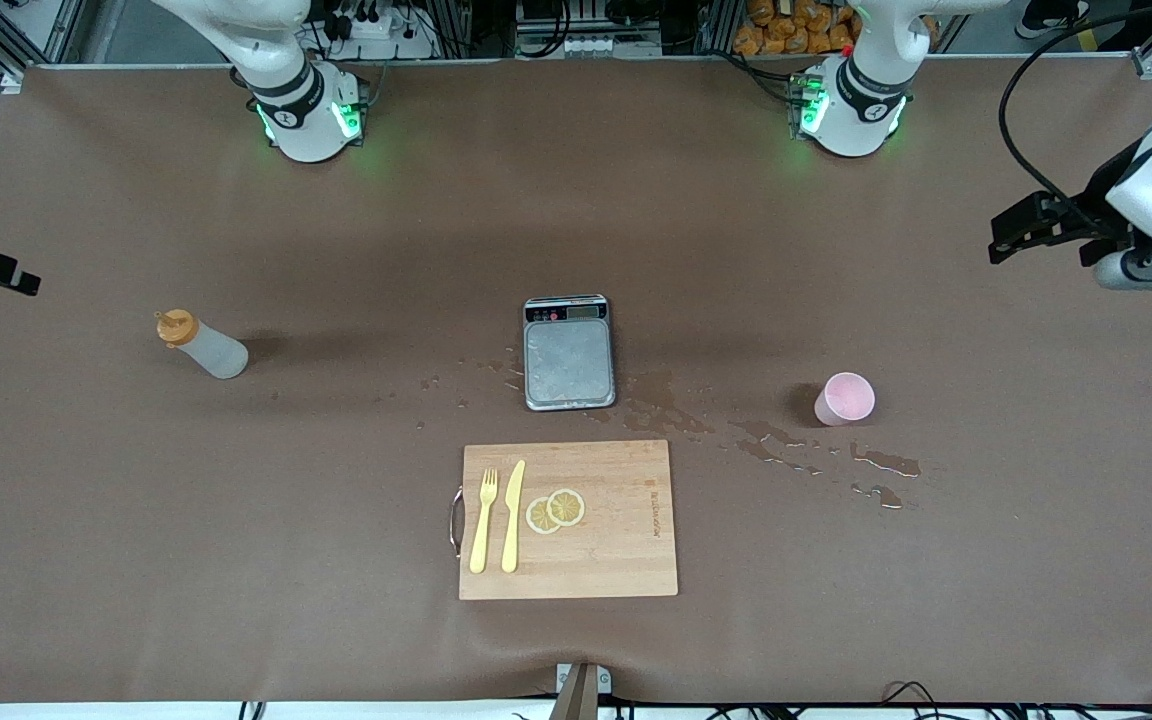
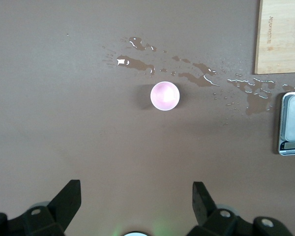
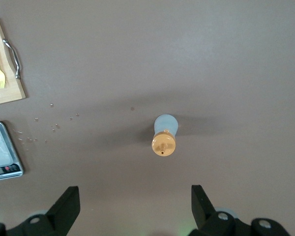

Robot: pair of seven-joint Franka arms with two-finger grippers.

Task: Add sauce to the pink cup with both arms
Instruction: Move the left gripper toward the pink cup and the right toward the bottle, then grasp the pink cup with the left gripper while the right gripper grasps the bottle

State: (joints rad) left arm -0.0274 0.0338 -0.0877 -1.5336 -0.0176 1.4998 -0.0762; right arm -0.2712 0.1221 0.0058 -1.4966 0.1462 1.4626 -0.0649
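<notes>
I see the sauce bottle (image 1: 202,346) standing upright at middle left of the front frame, toward the right arm's end of the surface (image 1: 336,560). The pink cup (image 1: 845,398) stands at middle right, with puddles (image 1: 816,455) just below it. Between them sits the grey scale (image 1: 568,352), and lower in frame the cutting board (image 1: 596,560) carries a fork (image 1: 482,520), knife (image 1: 513,515) and lemon slices (image 1: 555,510). My right claw (image 3: 135,201) hangs released over the bottle; my left claw (image 2: 136,199) hangs released over the cup.
</notes>
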